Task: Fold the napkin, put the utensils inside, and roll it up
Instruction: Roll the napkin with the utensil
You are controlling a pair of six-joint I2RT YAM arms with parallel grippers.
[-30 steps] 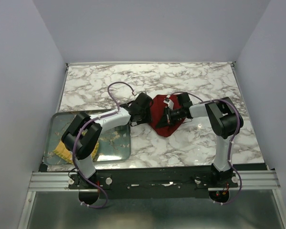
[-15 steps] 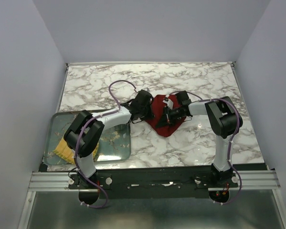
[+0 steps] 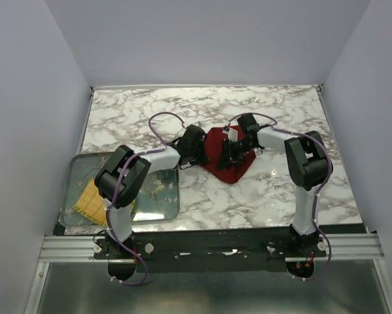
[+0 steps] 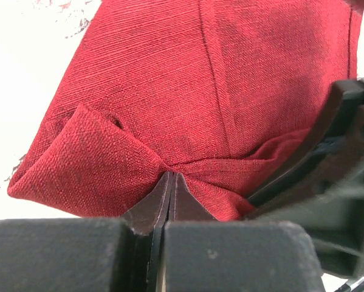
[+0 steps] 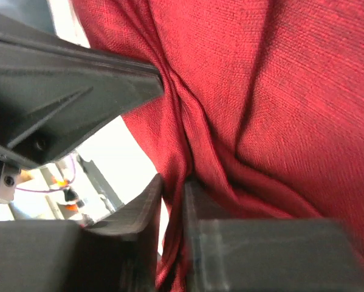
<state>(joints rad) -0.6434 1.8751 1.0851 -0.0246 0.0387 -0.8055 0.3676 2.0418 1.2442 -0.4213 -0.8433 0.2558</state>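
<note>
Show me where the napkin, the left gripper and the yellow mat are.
napkin (image 3: 230, 171), top view, its bare near corner.
left gripper (image 4: 171, 176), left wrist view, where the closed fingertips pinch a fold.
yellow mat (image 3: 89, 201), top view, its exposed middle.

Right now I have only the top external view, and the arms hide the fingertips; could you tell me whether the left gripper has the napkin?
Observer: Yes. In the left wrist view, the left gripper is shut on a bunched fold of the burgundy napkin.
Operator: Thank you. How does the right gripper stand?
Observer: Its own wrist view shows the right gripper with jaws slightly apart and a napkin crease running down between them.
Operator: How near are the two grippers to each other?
Observer: Very near. In the left wrist view, a right gripper finger sits close beside the left's pinch, over the same cloth.
</note>
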